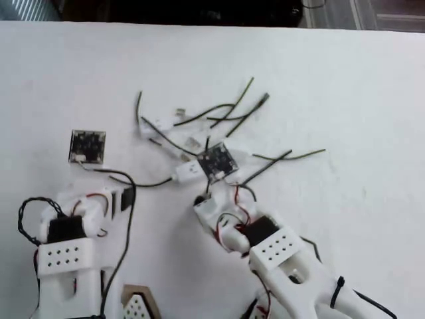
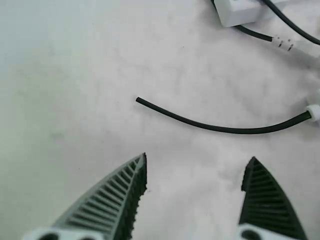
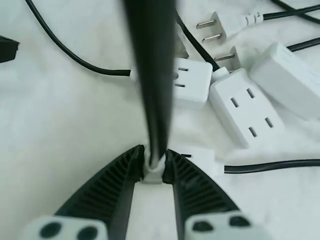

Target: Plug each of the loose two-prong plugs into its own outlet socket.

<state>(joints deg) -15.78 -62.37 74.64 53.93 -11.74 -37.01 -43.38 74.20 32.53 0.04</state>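
Right gripper (image 3: 154,166) is clamped on the white body of a plug (image 3: 152,175), whose black cord (image 3: 150,75) runs up past the lens; prongs are hidden, so can't tell how they're turned; a socket (image 3: 192,82) lies just beyond the fingertips, with a second socket (image 3: 245,107) beside it; another loose plug (image 3: 212,29) sits past them, prongs bare; left gripper (image 2: 195,187) hangs wide open and empty over the table (image 2: 75,75), with a cord end (image 2: 210,125) just ahead; step looks like carrying the plug to a socket; next move needs the prongs squared to the slots, then a straight push; the socket probably slides unless the left gripper braces it.
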